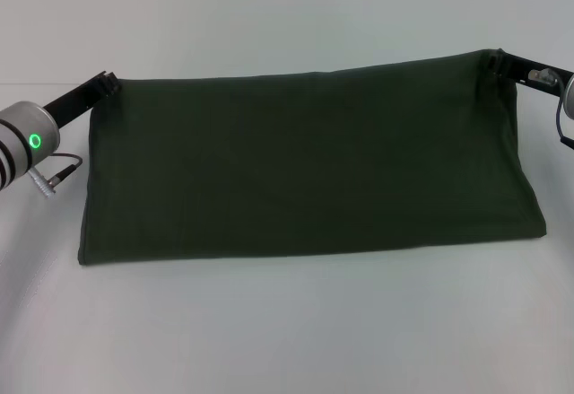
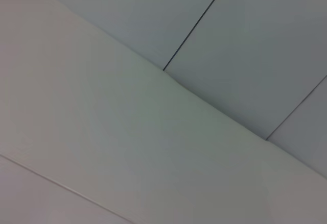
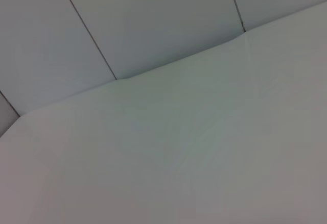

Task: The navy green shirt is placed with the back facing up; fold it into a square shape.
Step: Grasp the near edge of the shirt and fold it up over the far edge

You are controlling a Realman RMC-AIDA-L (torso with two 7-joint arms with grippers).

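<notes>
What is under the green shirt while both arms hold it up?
The navy green shirt is held at its far corners by the left tool and right tool. Its near edge rests on the white table. Whatever lies beneath the cloth is covered.

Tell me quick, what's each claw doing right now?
Left gripper: shut on the navy green shirt, far left corner.
Right gripper: shut on its far right corner.
</notes>
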